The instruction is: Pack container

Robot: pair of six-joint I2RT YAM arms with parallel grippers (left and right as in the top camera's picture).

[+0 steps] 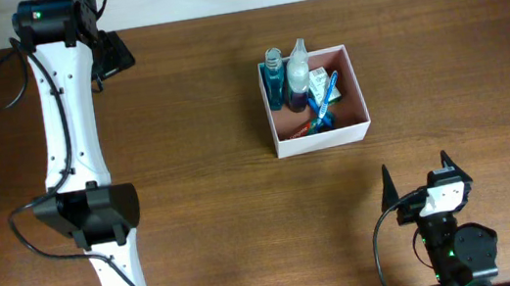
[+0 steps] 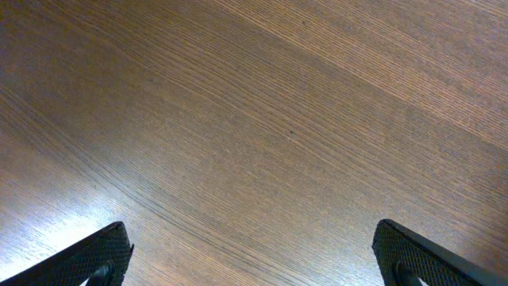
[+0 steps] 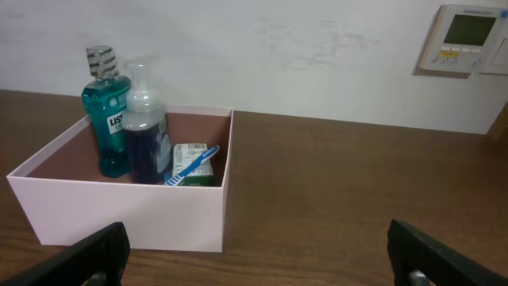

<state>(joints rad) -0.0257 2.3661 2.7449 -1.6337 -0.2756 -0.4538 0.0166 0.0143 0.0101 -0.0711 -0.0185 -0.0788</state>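
**Arms, 2.** Your left arm (image 1: 72,137) runs up the left side of the table (image 1: 246,223) from the near edge to the far edge, with a dark joint about midway. Its left gripper (image 2: 251,256) hangs over bare wood at the far left, jaws spread wide, holding nothing. Your right arm (image 1: 456,245) sits folded at the near right edge. The right gripper (image 1: 418,177) points toward the far side, jaws also spread wide and empty.

**Container (image 1: 324,140), 1.** Square, white-walled, reddish-brown inside, open-topped. It stands right of centre on the far half of the table, well apart from both grippers.

**Contents, counted.**
- Teal mouthwash bottle (image 1: 274,73), 1, upright in the far left corner.
- Clear-capped bottle of dark blue liquid (image 1: 298,70), 1, upright just right of the first.
- Green-and-white packet (image 3: 189,153), 1, just right of the bottles.
- Blue toothbrush (image 1: 328,104), 1, tilted across the packet.

**Hidden or unclear.**
- A red item (image 1: 299,130) lies low in the near left of the box and shows only from overhead. You cannot tell what it is.
- In the right wrist view the near wall hides the bottles' bases.
- Each wrist view cuts its fingers off at the lower edge, so only the tips show.
- From overhead, the left gripper's fingers merge into one dark mass.
- A wall panel (image 3: 464,38) with a small screen, 1, is cut off at the right edge.
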